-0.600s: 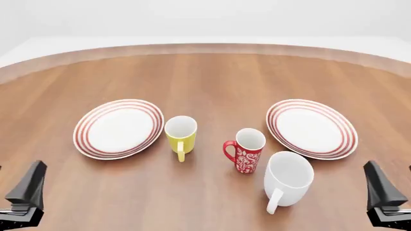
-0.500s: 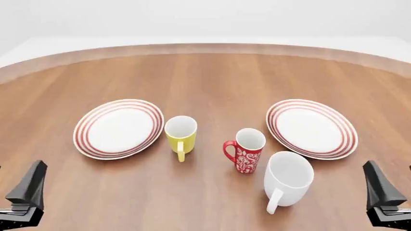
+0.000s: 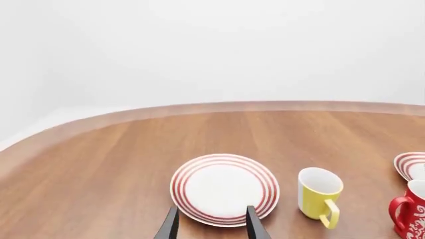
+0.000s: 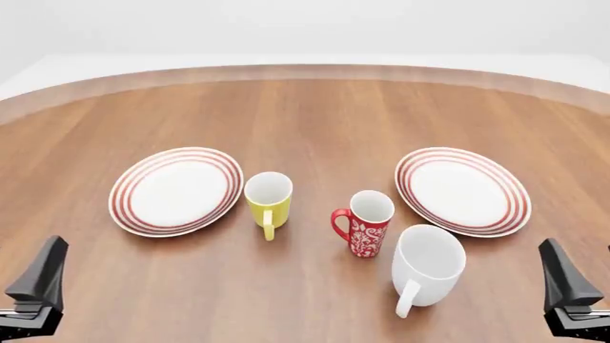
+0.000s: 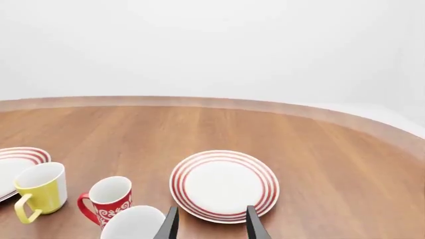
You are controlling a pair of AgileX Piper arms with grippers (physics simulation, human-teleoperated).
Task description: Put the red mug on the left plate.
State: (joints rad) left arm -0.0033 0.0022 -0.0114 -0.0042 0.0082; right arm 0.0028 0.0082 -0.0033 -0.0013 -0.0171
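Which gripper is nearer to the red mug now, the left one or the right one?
Right. The right gripper sits near the table's front right corner; the red mug stands right of centre, so the left gripper is farther.

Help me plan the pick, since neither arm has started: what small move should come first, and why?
Probably reach the right gripper forward and left toward the red mug. The mug stands upright between the yellow mug and white mug, off the left plate, and both grippers sit open at the near edge.
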